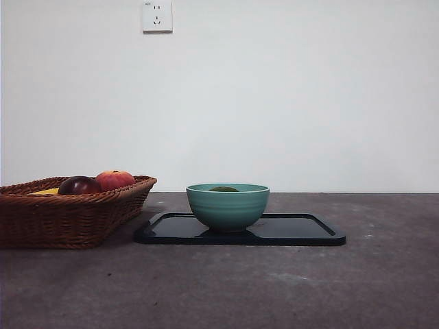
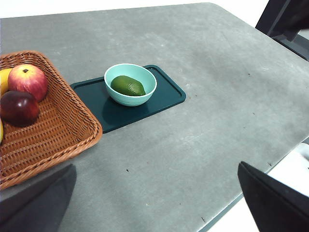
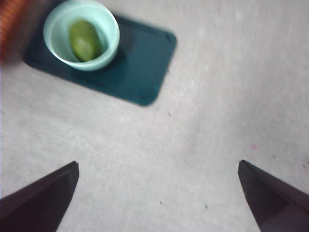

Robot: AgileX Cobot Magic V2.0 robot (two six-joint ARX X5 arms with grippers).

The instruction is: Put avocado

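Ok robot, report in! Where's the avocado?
Both claws open, empty, high above the table. Avocado lying in the bowl on the tray. Nothing in the way.

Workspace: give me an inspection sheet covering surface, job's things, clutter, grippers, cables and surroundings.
Surface: grey table, scuffed and speckled.
Job's things: avocado lies inside the teal bowl; the bowl stands on the dark tray, toward the tray's basket end.
Clutter: wicker basket beside the tray holds a red-orange fruit, a dark maroon fruit and something yellow, mostly hidden.
Grippers: left gripper and right gripper both open, holding nothing, raised above the table away from the bowl.
Cables: nothing seen.
Surroundings: white wall with a power socket; a dark frame past the table's far corner.
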